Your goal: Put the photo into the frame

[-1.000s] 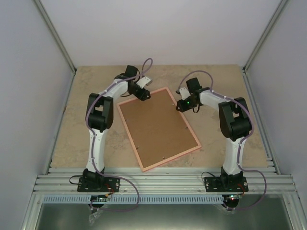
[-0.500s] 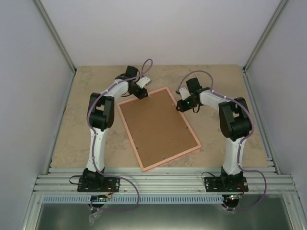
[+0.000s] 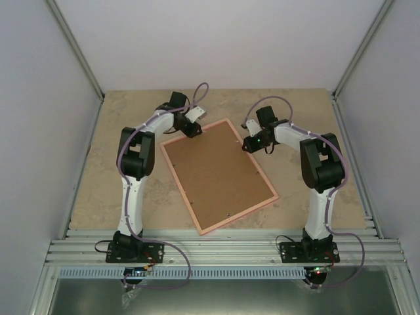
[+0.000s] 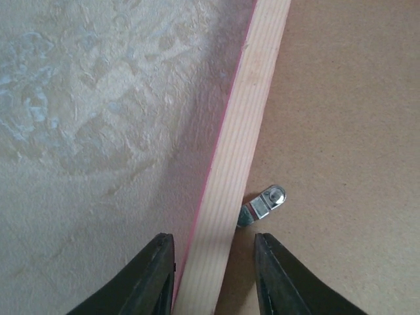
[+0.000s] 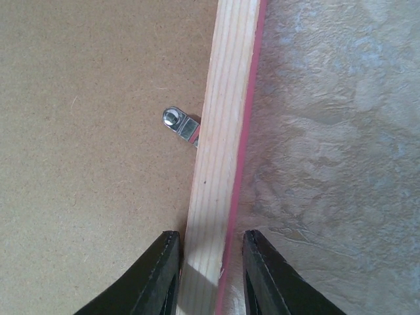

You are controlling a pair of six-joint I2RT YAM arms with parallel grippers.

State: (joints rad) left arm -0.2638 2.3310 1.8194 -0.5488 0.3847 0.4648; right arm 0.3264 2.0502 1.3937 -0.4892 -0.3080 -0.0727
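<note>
The pink frame [image 3: 176, 178] lies face down on the table, and its brown backing board [image 3: 216, 174] shows. The photo is not in view. My left gripper [image 3: 192, 126] is at the frame's far left edge. In the left wrist view it [image 4: 213, 237] is open and straddles the pale wooden rail [image 4: 243, 131], with a gap on each side. My right gripper [image 3: 249, 144] is at the far right edge. In the right wrist view it [image 5: 210, 234] straddles the rail [image 5: 220, 118] closely, with a narrow gap at each finger.
A small metal turn clip [image 4: 266, 202] lies on the backing just inside the left rail. Another clip [image 5: 180, 125] lies inside the right rail. Beige stone-patterned tabletop [image 3: 118, 177] surrounds the frame. Grey walls stand on three sides.
The frame's near end has swung slightly to the right. My left gripper has shifted a little along the far left edge. The right gripper has barely moved.
</note>
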